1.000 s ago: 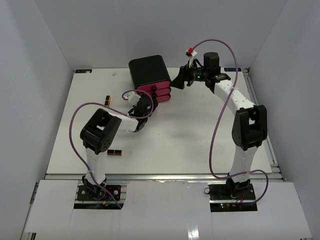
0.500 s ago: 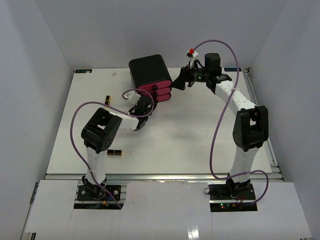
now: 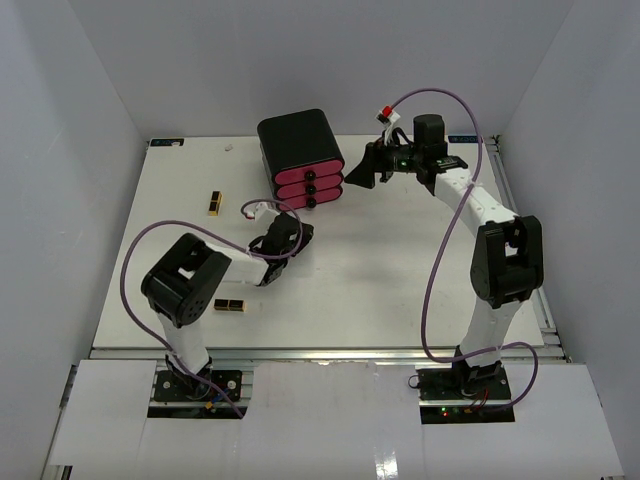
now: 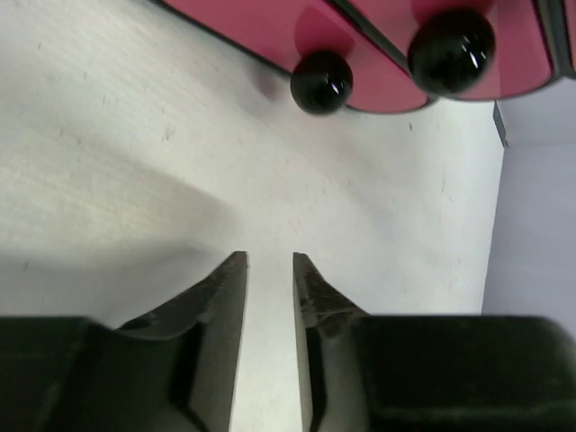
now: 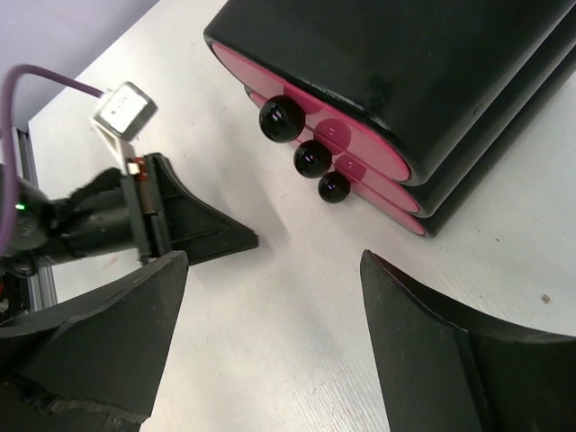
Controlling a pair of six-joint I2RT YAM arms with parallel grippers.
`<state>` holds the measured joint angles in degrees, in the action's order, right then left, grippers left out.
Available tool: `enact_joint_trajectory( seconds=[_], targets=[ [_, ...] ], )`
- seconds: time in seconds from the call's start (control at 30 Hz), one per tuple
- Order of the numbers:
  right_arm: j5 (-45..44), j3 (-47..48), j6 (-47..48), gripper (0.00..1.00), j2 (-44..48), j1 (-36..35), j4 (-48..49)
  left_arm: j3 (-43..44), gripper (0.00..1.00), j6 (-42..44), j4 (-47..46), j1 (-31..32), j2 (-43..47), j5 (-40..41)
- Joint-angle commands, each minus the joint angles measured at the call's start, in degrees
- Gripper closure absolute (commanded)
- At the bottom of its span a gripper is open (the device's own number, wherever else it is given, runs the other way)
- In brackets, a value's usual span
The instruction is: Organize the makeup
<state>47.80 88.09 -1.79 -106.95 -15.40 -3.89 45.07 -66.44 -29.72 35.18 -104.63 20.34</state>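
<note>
Two black-and-gold lipstick cases lie on the white table: one (image 3: pixel 215 203) left of the box, one (image 3: pixel 229 305) near the left arm's base. The tan bottles, orange tube and egg shape are out of view. My left gripper (image 3: pixel 297 232) (image 4: pixel 270 259) is empty, its jaws apart by a narrow gap, low over the table just in front of the box's black knobs (image 4: pixel 321 81). My right gripper (image 3: pixel 362 172) (image 5: pixel 273 261) is wide open and empty, just right of the box. The left gripper also shows in the right wrist view (image 5: pixel 193 225).
The big black box with three pink drawers (image 3: pixel 300 155) (image 5: pixel 378 81) stands at the back middle, drawers shut, knobs facing front. Purple cables loop from both arms. White walls surround the table (image 3: pixel 400 290).
</note>
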Motion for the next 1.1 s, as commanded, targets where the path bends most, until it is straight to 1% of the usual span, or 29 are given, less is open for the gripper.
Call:
enact_joint_trajectory(
  seconds=[0.0, 0.13, 0.2, 0.3, 0.4, 0.47, 0.53, 0.6, 0.63, 0.67, 0.73, 0.87, 1.07],
  targets=[
    [2.04, -3.17, 2.86, 0.16, 4.14, 0.28, 1.84, -3.49, 0.57, 0.38, 0.86, 0.59, 8.67, 0.78],
    [4.64, -9.95, -1.11, 0.16, 5.08, -0.39, 2.64, -4.89, 0.36, 9.81, 7.41, 0.59, 17.07, 0.24],
    [4.34, -13.24, -7.90, 0.16, 5.04, -0.87, 5.86, -5.87, 0.29, 15.44, 10.17, 0.54, 22.43, 0.18],
    [1.96, -18.36, -17.63, 0.16, 4.16, -1.85, 13.30, -9.03, 0.18, 20.02, 15.02, 0.42, 31.97, -0.12],
    [-3.80, -18.97, -25.72, 0.16, 2.31, -3.56, 16.01, -11.18, 0.08, 22.80, 21.05, 0.21, 41.21, -0.41],
    [-7.62, -20.70, -32.59, 0.16, 1.65, -4.53, 20.33, -11.66, 0.07, 23.52, 25.05, -0.02, 46.49, -0.57],
    [-9.71, -23.53, -42.19, 0.16, 0.91, -5.72, 30.17, -11.67, 0.06, 23.31, 29.17, -0.11, 50.90, 0.43],
    [-12.28, -28.28, -47.63, 0.15, -1.04, -7.15, 38.86, -11.32, 0.03, 22.52, 35.63, -0.11, 56.47, 1.23],
    [-13.47, -29.34, -49.73, 0.15, -1.54, -8.13, 41.47, -11.32, 0.03, 22.10, 37.74, -0.11, 57.89, 1.51],
    [-16.33, -30.73, -51.02, 0.14, -2.99, -8.66, 45.27, -11.18, 0.03, 21.99, 38.96, -0.11, 60.43, 1.68],
    [-18.05, -30.91, -52.68, 0.13, -6.48, -9.67, 49.32, -10.86, 0.03, 20.87, 42.30, -0.07, 63.37, 2.45],
    [-20.46, -27.58, -53.98, 0.12, -11.72, -10.81, 55.29, -9.80, 0.03, 16.59, 48.10, -0.02, 68.45, 2.72],
    [-25.84, -18.73, -57.11, 0.15, -19.01, -11.76, 56.06, -9.20, 0.03, 10.82, 52.47, -0.02, 70.27, 2.82]
  ],
)
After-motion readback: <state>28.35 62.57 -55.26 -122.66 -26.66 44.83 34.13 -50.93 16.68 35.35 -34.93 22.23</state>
